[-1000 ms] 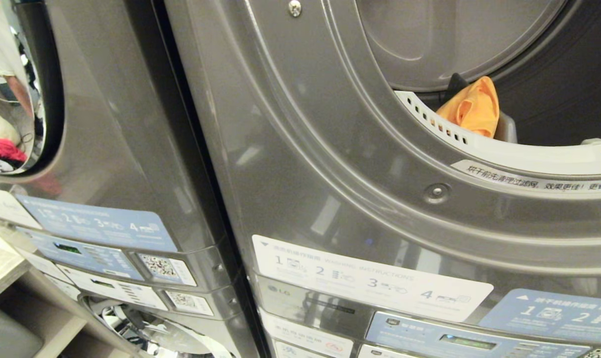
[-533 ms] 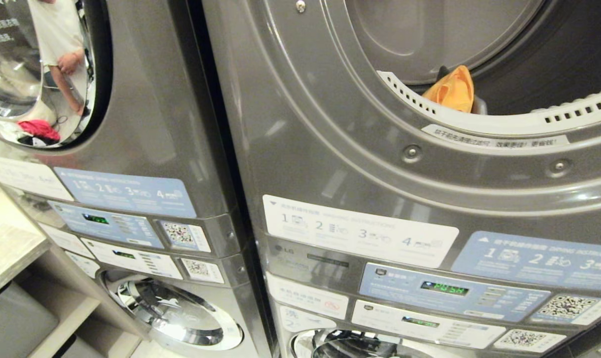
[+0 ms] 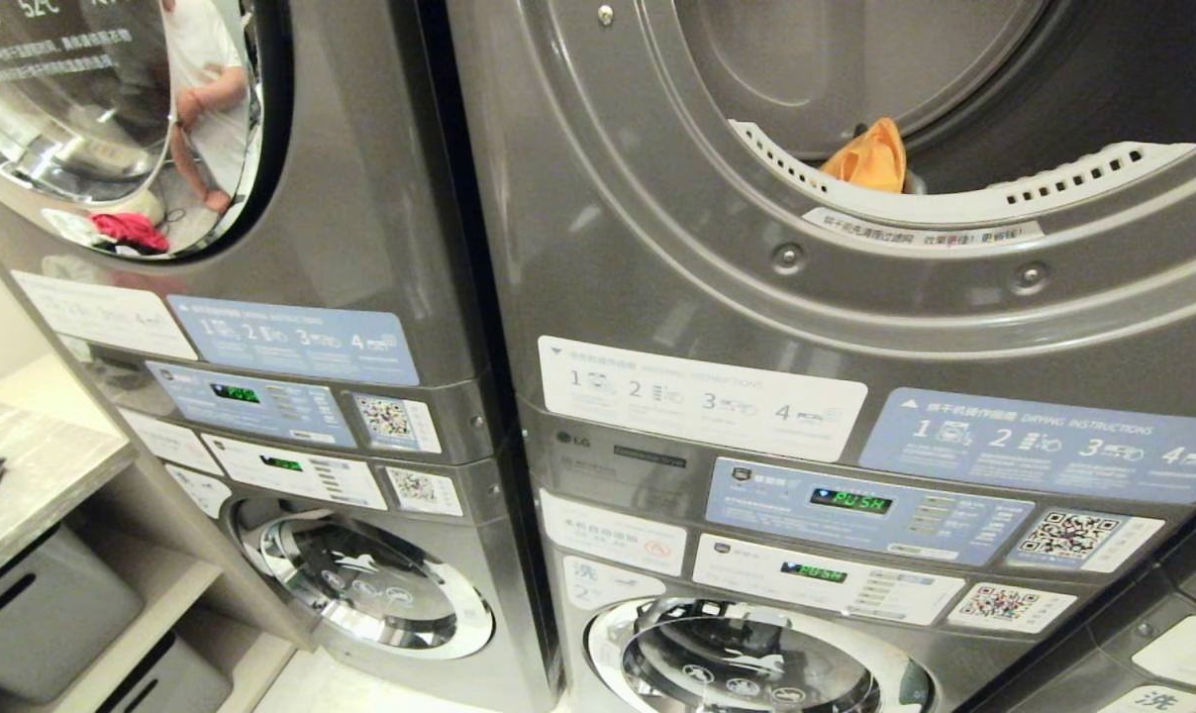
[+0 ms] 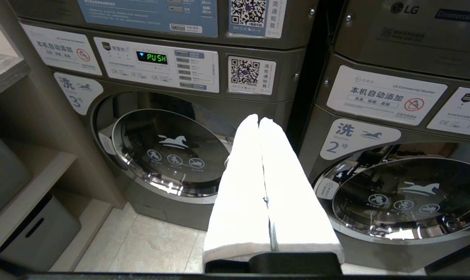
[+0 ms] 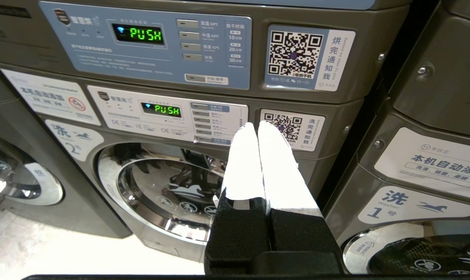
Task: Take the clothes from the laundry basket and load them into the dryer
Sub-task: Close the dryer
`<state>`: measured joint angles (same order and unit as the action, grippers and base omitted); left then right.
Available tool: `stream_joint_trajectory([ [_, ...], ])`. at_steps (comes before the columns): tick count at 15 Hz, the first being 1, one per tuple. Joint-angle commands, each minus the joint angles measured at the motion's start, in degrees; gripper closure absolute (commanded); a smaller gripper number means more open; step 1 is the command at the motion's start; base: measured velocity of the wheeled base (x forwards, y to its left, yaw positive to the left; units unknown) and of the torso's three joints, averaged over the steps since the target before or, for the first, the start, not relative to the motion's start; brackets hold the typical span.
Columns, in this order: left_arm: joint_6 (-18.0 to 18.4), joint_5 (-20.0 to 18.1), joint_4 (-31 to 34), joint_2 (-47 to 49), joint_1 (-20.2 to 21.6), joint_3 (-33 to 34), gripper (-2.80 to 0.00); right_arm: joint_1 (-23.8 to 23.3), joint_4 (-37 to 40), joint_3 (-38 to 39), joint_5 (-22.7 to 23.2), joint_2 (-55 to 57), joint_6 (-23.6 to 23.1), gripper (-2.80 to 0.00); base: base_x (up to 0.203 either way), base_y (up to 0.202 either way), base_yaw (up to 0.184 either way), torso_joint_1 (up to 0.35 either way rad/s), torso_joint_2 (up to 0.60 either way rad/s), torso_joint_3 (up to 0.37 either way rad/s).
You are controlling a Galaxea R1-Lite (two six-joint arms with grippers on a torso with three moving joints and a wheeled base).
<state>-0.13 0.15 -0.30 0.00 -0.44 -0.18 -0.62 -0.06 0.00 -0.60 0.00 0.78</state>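
From my seat I take the open dryer (image 3: 954,119) as the landmark: its round mouth fills the upper right of the head view, door out of frame. An orange garment (image 3: 870,158) lies inside, draped just at the white perforated rim (image 3: 1073,183) of the opening. The laundry basket shows in no camera, so I cannot say where the rest of the clothes are.

Both arms hang low, below the dryer mouth, facing the washer doors underneath. The left pincer (image 4: 258,122) has its white fingers pressed together with nothing between them, pointing at the gap between two washers. The right pincer (image 5: 254,128) is likewise fully closed and empty, aimed at the control panel (image 5: 149,46) below the dryer, whose display reads PUSH.

I judge the robot is between loads, with at least one garment already in.

Risks I see from here:
- The orange garment sits at the lip rather than deep in the drum; a passing arm or another piece could drag it back out.
- With the basket unseen, I would be turning blind, and the arms sit near the machine fronts, so a swing could clip a panel or press a button.
- A person is reflected in the neighbouring dryer's door (image 3: 113,119), left of my landmark, so someone stands behind me.
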Motion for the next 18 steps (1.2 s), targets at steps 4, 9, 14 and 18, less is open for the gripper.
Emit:
stream_joint_trajectory([
  [4, 0.0, 0.0, 0.0, 0.1, 0.0, 0.0, 0.0, 0.1, 0.1, 0.0, 0.0, 0.0, 0.0, 0.0, 0.0, 0.0, 0.0, 0.008, 0.0, -0.001],
  [9, 0.0, 0.0, 0.0, 0.1, 0.0, 0.0, 0.0, 0.0, 0.0, 0.0, 0.0, 0.0, 0.0, 0.0, -0.002, 0.002, -0.088, -0.001, 0.01, 0.003],
  [14, 0.0, 0.0, -0.1, 0.1, 0.0, 0.0, 0.0, 0.0, 0.0, 0.0, 0.0, 0.0, 0.0, 0.0, -0.001, 0.005, -0.144, 0.001, 0.01, 0.004],
  [18, 0.0, 0.0, -0.1, 0.1, 0.0, 0.0, 0.0, 0.0, 0.0, 0.0, 0.0, 0.0, 0.1, 0.0, 0.0, 0.0, 0.0, 0.0, 0.0, 0.0],
])
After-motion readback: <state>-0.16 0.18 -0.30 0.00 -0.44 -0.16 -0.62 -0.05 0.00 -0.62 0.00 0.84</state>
